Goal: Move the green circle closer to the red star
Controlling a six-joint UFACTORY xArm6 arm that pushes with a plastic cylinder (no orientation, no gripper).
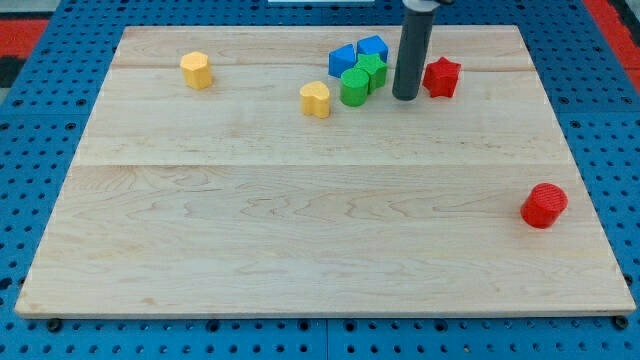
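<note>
The green circle (pixel 354 87) stands near the view's top, just right of centre, touching a second green block (pixel 373 70) behind it. The red star (pixel 441 77) lies to its right. My tip (pixel 405 96) rests on the board between them, closer to the red star, a small gap from each. The dark rod rises straight up out of the view's top.
Two blue blocks (pixel 343 59) (pixel 373 47) sit behind the green ones. A yellow heart (pixel 315 99) lies left of the green circle. A yellow hexagon (pixel 197 70) is at the top left. A red cylinder (pixel 544 205) is at the right edge of the wooden board (pixel 300 230).
</note>
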